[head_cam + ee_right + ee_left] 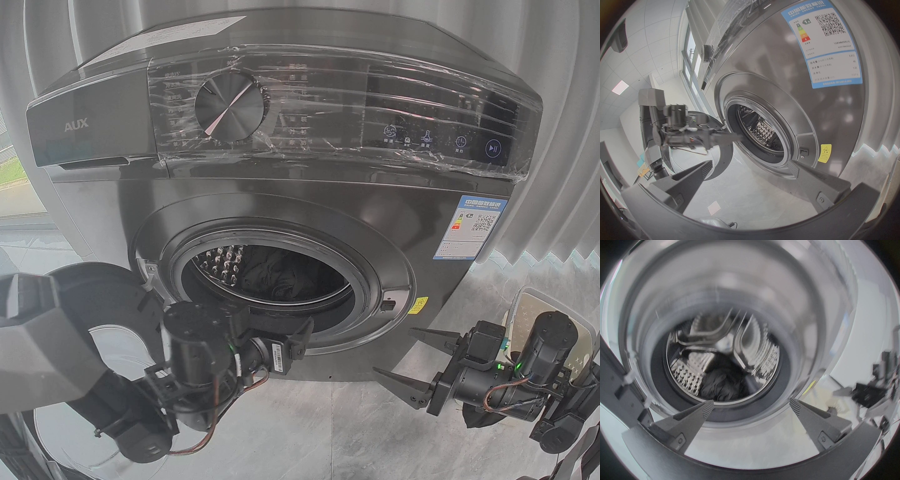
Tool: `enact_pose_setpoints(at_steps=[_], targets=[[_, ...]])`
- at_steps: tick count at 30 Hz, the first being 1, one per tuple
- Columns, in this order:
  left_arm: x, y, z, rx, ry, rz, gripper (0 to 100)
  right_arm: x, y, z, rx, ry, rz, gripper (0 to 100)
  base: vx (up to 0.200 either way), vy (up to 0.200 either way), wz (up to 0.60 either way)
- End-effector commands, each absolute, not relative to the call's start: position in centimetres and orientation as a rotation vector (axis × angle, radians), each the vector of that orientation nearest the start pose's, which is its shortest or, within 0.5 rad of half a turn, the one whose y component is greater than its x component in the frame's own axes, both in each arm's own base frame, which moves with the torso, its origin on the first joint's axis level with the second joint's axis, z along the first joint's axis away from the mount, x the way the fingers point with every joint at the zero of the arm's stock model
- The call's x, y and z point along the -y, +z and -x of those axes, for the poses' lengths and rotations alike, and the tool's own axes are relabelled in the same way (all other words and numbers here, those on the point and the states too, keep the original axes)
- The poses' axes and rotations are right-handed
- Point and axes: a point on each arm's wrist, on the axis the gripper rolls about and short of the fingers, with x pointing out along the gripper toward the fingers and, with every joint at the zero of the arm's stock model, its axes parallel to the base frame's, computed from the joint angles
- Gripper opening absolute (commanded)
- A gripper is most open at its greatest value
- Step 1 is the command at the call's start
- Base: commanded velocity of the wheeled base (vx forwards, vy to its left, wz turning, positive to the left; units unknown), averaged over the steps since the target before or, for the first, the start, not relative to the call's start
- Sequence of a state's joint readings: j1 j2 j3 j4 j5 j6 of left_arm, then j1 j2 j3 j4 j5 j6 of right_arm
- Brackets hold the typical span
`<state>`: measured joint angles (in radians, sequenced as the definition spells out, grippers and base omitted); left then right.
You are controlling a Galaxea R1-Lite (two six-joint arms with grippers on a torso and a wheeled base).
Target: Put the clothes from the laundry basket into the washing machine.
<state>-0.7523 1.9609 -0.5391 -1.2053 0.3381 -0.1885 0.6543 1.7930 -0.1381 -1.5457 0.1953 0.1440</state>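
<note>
1. The front-loading washing machine (300, 200) stands with its round door (106, 300) swung wide to the robot's left, the steel drum (693, 377) exposed.
2. A dark garment (275, 275) lies bunched on the drum floor, well inside the opening, so at least part of the load appears to be in.
3. The left gripper (750, 403) hangs at the lower lip of the porthole, pointed into the drum, jaws spread wide and carrying nothing.
4. The right gripper (392, 350) hovers low before the machine's right front corner, apart from it, jaws likewise parted and empty.
5. A pale container, apparently the laundry basket (586, 337), sits on the floor behind the right arm; whether clothes are left in it cannot be told, so the task cannot be judged complete.
</note>
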Motion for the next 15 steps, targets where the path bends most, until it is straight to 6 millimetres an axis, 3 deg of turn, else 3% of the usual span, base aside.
enact_pose_setpoints(at_steps=[1,5,9,15], targets=[[18.3,14.0,-18.3,-0.051,-0.472,0.198,100,-13.9,11.7,-17.3,-0.099,0.848,-0.125,100,0.000,0.000,0.00],[17.2,14.3,-17.6,0.022,-0.469,0.250,100,-13.3,13.4,-16.8,-0.021,0.848,-0.142,100,0.000,0.000,0.00],[16.9,14.9,-18.8,0.090,-0.408,0.193,100,-13.6,15.1,-17.2,0.062,0.850,-0.161,100,0.000,0.000,0.00],[16.6,14.4,-18.6,0.071,-0.407,0.172,100,-13.5,15.7,-17.9,0.092,0.830,-0.169,100,0.000,0.000,0.00]])
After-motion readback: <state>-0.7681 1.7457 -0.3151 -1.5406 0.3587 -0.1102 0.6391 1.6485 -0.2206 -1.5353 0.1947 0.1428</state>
